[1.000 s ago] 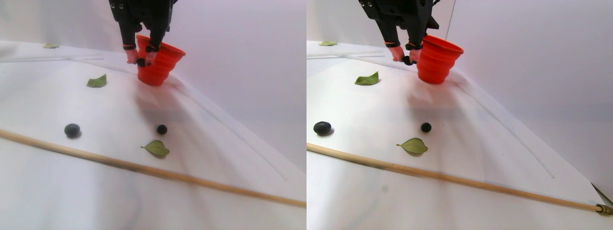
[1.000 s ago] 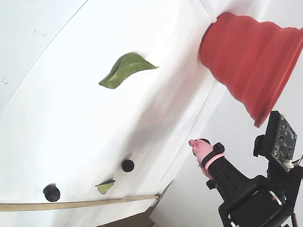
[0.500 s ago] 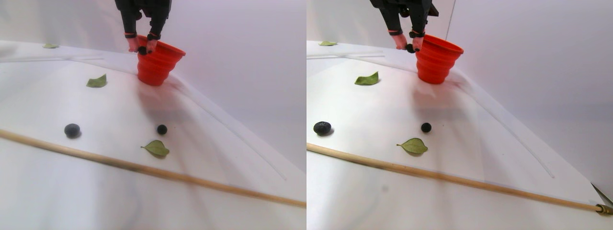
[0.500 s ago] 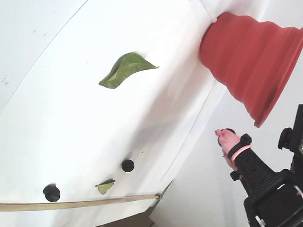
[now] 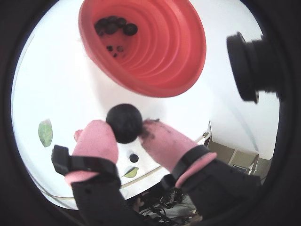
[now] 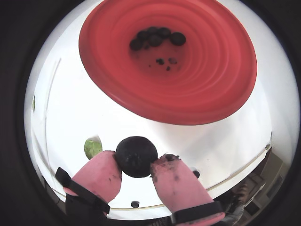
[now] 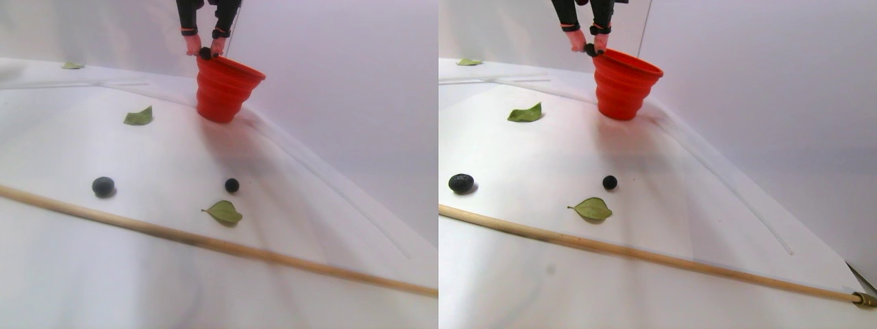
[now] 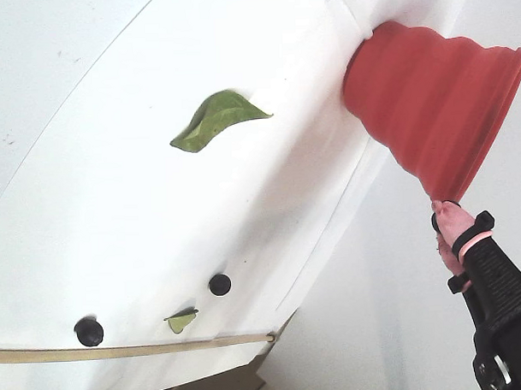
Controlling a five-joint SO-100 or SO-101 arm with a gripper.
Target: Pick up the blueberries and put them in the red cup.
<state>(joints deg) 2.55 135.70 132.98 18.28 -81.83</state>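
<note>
Between the pink fingertips (image 6: pixel 96 174) of the tool (image 6: pixel 136 165), a berry (image 6: pixel 136 156) is pinched at its sides, the jaws narrow around it. The load hangs at rim height beside the cup (image 6: pixel 211 94), just outside the near lip and not yet over the mouth; the stereo pair view agrees, with the tool (image 7: pixel 204 51) right at the rim's edge.

Beyond the tool, down inside the cup, a cluster of dark berries (image 6: pixel 157 37) lies against the far wall of the bottom, with a few dark specks beside them.

Below and behind the tool, two more berries rest on the surface (image 7: pixel 82 260): a smaller one (image 7: pixel 231 185) near a leaf (image 7: pixel 223 212), and a larger one (image 7: pixel 103 186) well apart from it, close to a wooden stick (image 7: pixel 205 243). Another leaf (image 7: pixel 139 116) lies nearer the cup.

The carry step looks nearly done. The next move would seem to call for a short advance forward until the berry clears the lip and sits over the opening, then a widening of the jaws. Releasing too early would likely bounce the berry off the rim onto the surface.
</note>
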